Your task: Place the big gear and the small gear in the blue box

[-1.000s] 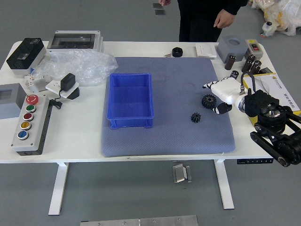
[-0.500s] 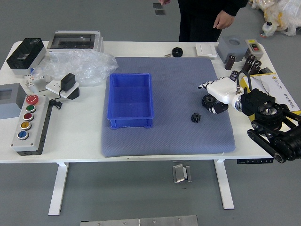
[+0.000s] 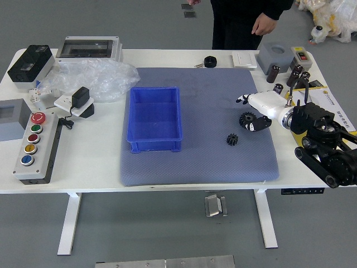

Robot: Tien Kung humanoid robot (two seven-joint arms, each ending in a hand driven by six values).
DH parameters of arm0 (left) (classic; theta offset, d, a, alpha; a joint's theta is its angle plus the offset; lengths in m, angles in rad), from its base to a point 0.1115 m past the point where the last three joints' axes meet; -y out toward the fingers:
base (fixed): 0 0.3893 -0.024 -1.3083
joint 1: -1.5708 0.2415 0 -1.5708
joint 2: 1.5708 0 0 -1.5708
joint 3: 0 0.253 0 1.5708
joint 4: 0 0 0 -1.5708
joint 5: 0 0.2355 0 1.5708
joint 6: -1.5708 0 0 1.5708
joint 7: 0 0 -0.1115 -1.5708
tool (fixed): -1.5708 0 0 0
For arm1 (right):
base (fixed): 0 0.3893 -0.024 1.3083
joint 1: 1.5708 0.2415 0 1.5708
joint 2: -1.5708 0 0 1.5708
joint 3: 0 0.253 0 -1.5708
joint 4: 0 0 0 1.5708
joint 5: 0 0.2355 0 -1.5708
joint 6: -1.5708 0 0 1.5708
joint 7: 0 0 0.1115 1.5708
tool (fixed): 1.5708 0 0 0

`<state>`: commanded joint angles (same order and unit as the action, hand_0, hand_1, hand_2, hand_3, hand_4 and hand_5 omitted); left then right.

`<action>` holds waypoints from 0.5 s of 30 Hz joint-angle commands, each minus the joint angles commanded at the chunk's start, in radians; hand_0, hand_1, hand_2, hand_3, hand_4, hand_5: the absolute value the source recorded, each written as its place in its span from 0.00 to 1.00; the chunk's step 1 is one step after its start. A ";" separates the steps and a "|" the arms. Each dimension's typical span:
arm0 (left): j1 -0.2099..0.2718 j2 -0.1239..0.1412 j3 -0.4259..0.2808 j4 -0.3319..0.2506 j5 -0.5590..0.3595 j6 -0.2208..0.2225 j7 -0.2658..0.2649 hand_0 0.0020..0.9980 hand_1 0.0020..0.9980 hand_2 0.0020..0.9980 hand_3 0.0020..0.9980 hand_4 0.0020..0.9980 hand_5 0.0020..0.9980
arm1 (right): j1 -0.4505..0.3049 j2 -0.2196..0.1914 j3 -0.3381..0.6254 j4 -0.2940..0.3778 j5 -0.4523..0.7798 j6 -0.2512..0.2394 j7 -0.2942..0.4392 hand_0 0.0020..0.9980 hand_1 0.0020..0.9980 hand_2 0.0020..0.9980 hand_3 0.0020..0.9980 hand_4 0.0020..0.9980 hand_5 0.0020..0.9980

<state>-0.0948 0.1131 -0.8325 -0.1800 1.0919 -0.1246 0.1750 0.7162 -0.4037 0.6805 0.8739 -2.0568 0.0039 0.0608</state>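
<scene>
- The right hand (image 3: 270, 107) reaches in from four o'clock over the big gear (image 3: 246, 119), its thumb and fingers spread apart; whether the thumb touches the gear, I cannot tell.
- The big gear lies on the blue-gray mat (image 3: 195, 167), at three o'clock from the blue box (image 3: 155, 146) and well apart from it.
- The small gear (image 3: 232, 139) lies on the mat, near the big gear at its seven o'clock.
- At twelve o'clock from the big gear stands a person (image 3: 240, 25) in dark clothes, one hand (image 3: 264, 24) hanging down, the other (image 3: 193, 2) partly visible.
</scene>
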 joint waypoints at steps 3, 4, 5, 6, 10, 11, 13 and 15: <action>0.001 -0.001 0.001 0.000 0.001 0.000 0.000 0.87 0.85 0.82 0.84 0.71 0.30 | -0.001 0.002 0.002 -0.020 0.000 -0.003 0.006 0.73 0.68 0.78 0.83 0.77 0.25; 0.001 -0.001 0.001 0.000 0.001 0.000 0.001 0.87 0.85 0.82 0.84 0.71 0.30 | -0.002 0.003 0.003 -0.027 0.000 -0.004 0.008 0.73 0.68 0.78 0.83 0.77 0.25; 0.001 -0.001 0.002 0.000 0.001 0.000 0.001 0.87 0.85 0.82 0.84 0.71 0.30 | -0.002 0.004 0.003 -0.033 0.001 -0.005 0.010 0.73 0.68 0.78 0.83 0.77 0.25; 0.002 -0.001 0.003 0.000 0.001 0.000 0.001 0.87 0.85 0.82 0.84 0.71 0.30 | -0.002 0.005 0.002 -0.041 0.003 -0.006 0.012 0.73 0.68 0.78 0.83 0.77 0.24; 0.001 -0.001 0.003 0.000 0.002 0.000 0.001 0.87 0.85 0.82 0.84 0.71 0.30 | -0.002 0.010 0.000 -0.063 0.005 -0.007 0.017 0.73 0.68 0.78 0.83 0.77 0.24; 0.001 -0.001 0.003 0.000 0.003 -0.001 0.001 0.87 0.85 0.82 0.84 0.71 0.30 | -0.002 0.011 0.000 -0.068 0.006 -0.008 0.018 0.73 0.68 0.78 0.83 0.77 0.24; 0.000 -0.002 0.004 0.000 0.003 -0.001 0.001 0.87 0.85 0.82 0.84 0.71 0.30 | 0.000 0.016 0.001 -0.081 0.008 -0.009 0.021 0.73 0.68 0.78 0.83 0.76 0.24; 0.000 -0.002 0.004 0.000 0.003 -0.001 0.001 0.87 0.85 0.82 0.84 0.71 0.30 | 0.002 0.020 0.000 -0.092 0.009 -0.009 0.023 0.73 0.68 0.78 0.83 0.76 0.24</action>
<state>-0.0951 0.1110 -0.8281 -0.1800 1.0951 -0.1254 0.1757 0.7180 -0.3838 0.6806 0.7822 -2.0478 -0.0055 0.0834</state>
